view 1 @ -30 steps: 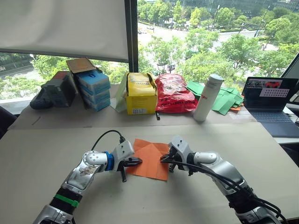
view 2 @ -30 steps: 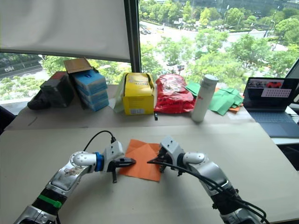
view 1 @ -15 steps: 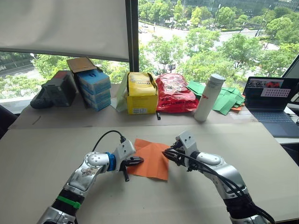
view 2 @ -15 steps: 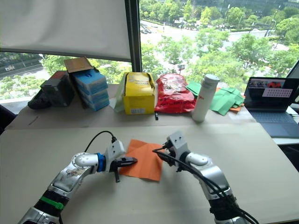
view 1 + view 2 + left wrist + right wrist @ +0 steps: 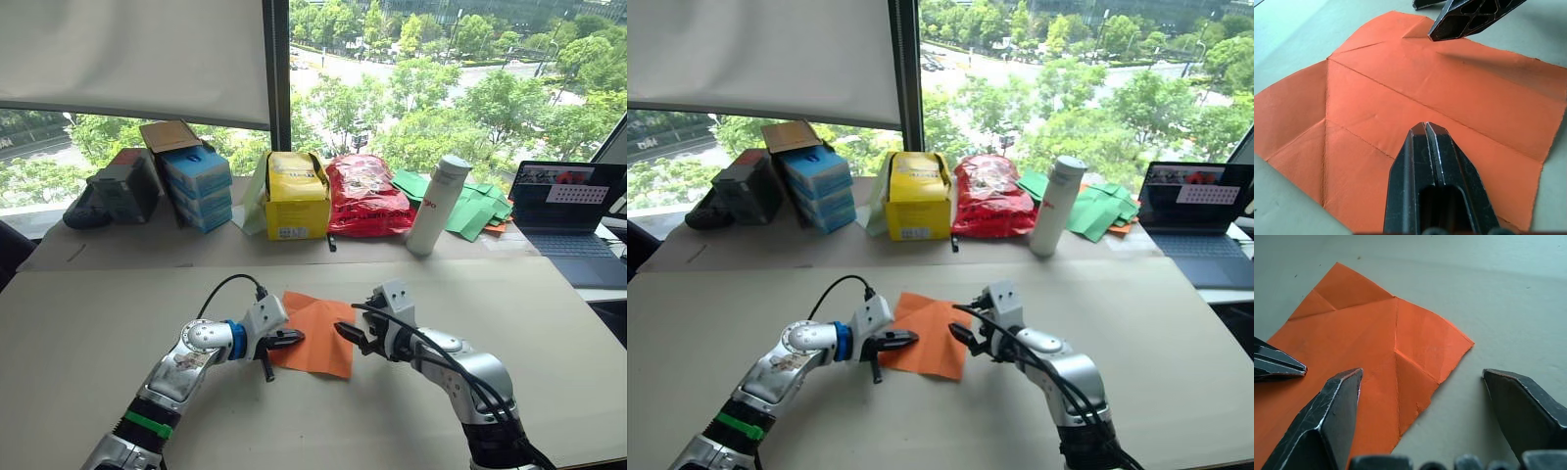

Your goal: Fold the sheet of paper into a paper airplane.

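The sheet of paper [image 5: 318, 333] lies flat on the table [image 5: 88, 323], centre of the head view. The left gripper [image 5: 1426, 128], fingers pressed together with nothing between them, rests over the sheet's left edge. The left wrist view reveals crossing creases. The right gripper [image 5: 1422, 382] is spread wide, empty, straddling the sheet's right corner; one finger [image 5: 1334, 401] is over paper.

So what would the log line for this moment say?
paper: flat on table, creased | left gripper: shut, resting on paper | right gripper: open, over paper's edge
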Motion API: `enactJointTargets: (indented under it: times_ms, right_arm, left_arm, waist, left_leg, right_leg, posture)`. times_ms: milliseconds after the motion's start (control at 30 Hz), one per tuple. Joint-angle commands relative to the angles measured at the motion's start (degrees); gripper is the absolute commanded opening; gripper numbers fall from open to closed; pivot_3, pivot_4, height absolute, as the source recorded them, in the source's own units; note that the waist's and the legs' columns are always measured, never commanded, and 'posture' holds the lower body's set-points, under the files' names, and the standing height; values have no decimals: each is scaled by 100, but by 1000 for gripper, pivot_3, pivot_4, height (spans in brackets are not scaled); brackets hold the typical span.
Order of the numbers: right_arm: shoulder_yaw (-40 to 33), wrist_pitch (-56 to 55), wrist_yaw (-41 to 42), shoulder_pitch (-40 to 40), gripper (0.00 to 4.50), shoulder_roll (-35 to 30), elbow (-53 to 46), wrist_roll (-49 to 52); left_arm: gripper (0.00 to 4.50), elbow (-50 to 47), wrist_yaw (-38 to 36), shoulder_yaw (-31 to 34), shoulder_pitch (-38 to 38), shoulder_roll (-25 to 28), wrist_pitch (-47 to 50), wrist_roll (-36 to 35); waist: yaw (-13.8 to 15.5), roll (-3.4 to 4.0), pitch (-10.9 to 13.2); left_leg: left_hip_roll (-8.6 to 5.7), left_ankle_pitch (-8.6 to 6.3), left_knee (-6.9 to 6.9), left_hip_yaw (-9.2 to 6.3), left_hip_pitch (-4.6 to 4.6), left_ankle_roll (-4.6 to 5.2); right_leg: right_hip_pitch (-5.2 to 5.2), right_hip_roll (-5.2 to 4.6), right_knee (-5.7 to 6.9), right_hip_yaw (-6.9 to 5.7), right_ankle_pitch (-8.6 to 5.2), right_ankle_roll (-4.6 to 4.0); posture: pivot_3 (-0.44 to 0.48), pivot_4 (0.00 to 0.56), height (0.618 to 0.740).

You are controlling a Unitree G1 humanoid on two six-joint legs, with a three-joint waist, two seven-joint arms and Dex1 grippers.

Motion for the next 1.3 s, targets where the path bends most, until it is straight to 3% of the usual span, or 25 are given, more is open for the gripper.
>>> enactJointTargets:
  times_ms: [33, 367, 733, 867, 1167, 1300]
  right_arm:
    - [47, -131, -5, 22, 4313, -114, -17, -42]
    - [50, -191, 17, 26, 4313, -254, 2, 7]
    - [71, -627, -67, -221, 4313, 179, 535, 14]
    - [-36, -679, -33, -249, 3220, 377, 515, 170]
    - [-244, -913, -69, -281, 30, 588, 543, 279]
    - [11, -1233, 156, -182, 30, 461, 414, 188]
  left_arm:
    - [0, 227, -98, -79, -270, -250, 46, -84]
    - [0, 549, -296, -446, -291, -506, -160, 126]
    - [0, 512, -286, -418, -186, -374, -142, 213]
    - [0, 473, -271, -412, -166, -342, -127, 214]
    - [0, 360, -240, -408, -97, -280, -68, 225]
    - [0, 307, -184, -327, -68, -271, 1, 180]
  waist:
    - [2, 0, 0]
    - [-6, 0, 0]
    - [-31, -1, 0]
    - [-52, 0, 0]
    - [-73, 0, 0]
    - [-82, 2, 1]
  left_leg:
    - [-1, 0, 1, 0, -1, 0]
    - [3, 3, 2, 1, -8, -4]
    - [6, 3, 1, 0, 1, -3]
    - [7, 3, 0, 0, 1, -4]
    - [6, 3, 0, 0, -4, -4]
    - [7, 3, 0, 0, -3, -5]
  right_leg:
    - [0, 4, -1, 0, 0, 0]
    - [-2, 28, -7, 7, 0, 1]
    - [1, 29, -4, 13, 0, 0]
    - [-1, 29, -2, 14, 0, 0]
    - [-5, 26, -3, 15, 0, 0]
    - [-6, 27, -2, 16, 0, 0]
  posture:
    - [0, 150, 740]
    - [0, 150, 740]
    - [0, 150, 740]
    - [0, 150, 740]
    - [0, 150, 740]
    - [0, 150, 740]
